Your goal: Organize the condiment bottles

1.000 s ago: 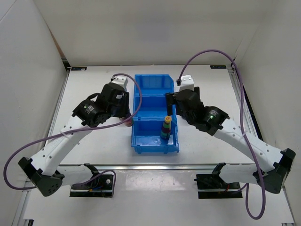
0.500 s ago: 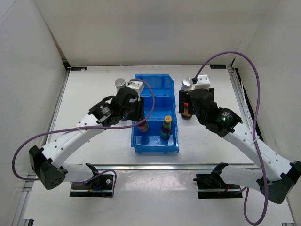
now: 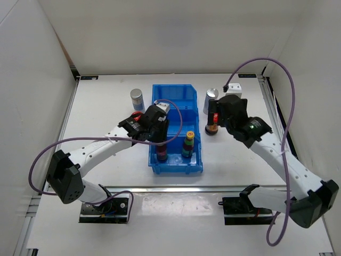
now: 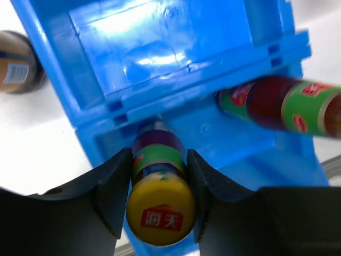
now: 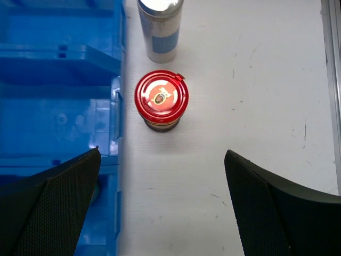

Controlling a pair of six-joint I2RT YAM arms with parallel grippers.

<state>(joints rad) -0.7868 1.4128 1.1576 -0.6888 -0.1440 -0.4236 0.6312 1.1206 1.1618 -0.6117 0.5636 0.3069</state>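
Top cam: blue three-compartment plastic bin (image 3: 176, 96) sits mid-way on the white tabletop (image 3: 101, 106), w/ white walls all round. Two slim yellow-capped banded bottles stand in the nearest compartment, one (image 3: 161, 154) under my L wrist, the other (image 3: 187, 143) by the R wall. Two silver-capped cylinders w/ pale blue labels stand outside the bin, L (image 3: 137, 97) and R (image 3: 211, 100).

L wrist cam: my left gripper (image 4: 159, 160) is closed to bottle width, pads on the banded body just under the cap. Can't tell if the base touches the floor. Prob light, stiff, glossy and tippy.

R wrist cam: my right gripper (image 5: 162, 153) is spread wide, nothing held, over a dark red-lidded jar (image 5: 161, 98). Jar stands just beside the bin wall. Looks like glass, so heavier and breakable; grab below the lid. Tight on the bin side, roomy on the other.
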